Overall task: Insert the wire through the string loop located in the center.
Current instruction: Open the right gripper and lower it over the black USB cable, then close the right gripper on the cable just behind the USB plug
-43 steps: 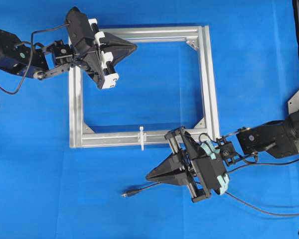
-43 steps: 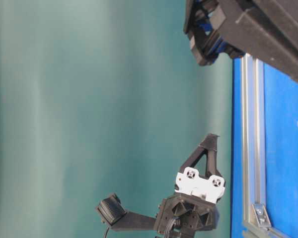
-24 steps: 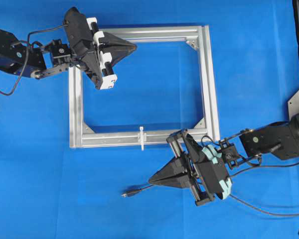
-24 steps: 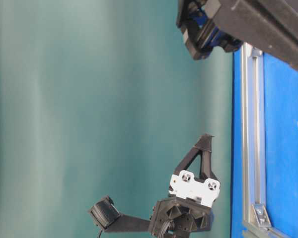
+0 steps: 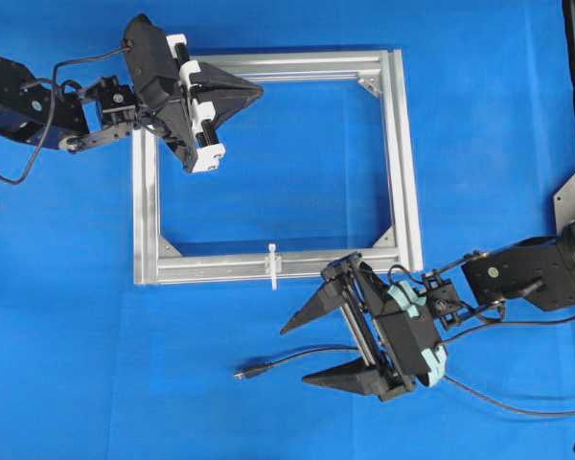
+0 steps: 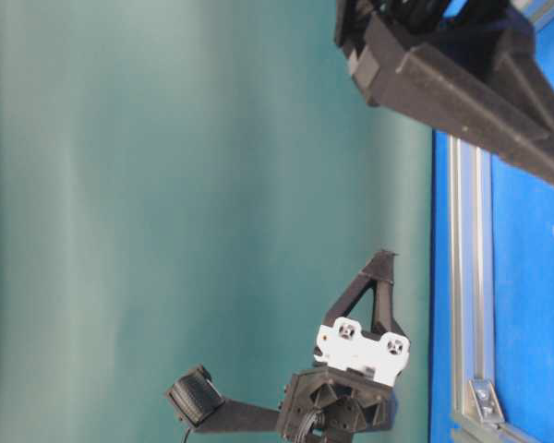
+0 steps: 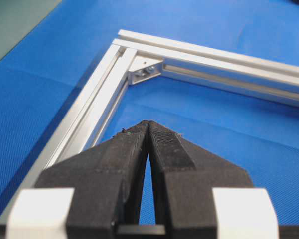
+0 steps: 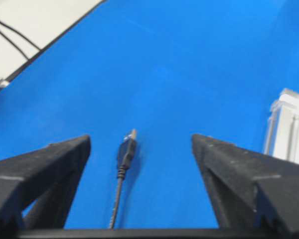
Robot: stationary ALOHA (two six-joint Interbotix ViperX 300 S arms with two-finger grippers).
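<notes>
Hovering over the top-left corner of the aluminium frame (image 5: 278, 67), my left claw (image 5: 257, 91) is clenched tight on nothing, its two black fingers pressed together into one point that aims rightward along the frame's upper bar. My left wrist view shows those fingers (image 7: 162, 149) meeting at the tip with a frame corner bracket (image 7: 145, 71) just beyond them.

Further right, on the frame's lower bar, the string loop (image 5: 271, 265) stands crosswise to the bar, a small white piece near its middle, well apart from both of my claws.

Below that bar, on the blue worktop (image 5: 77, 364), the wire (image 5: 297, 358) lies loose; its dark plug tip (image 5: 241, 374) points left and its thin black line runs right, toward my right claw (image 5: 293, 356). That claw is spread wide, released and holding nothing, one finger above the wire and one below it, so the wire passes between them. From my right wrist view the plug (image 8: 127, 147) lies just ahead of the gap, nearer the left finger (image 8: 45, 169) than the right one, and touches neither.
</notes>
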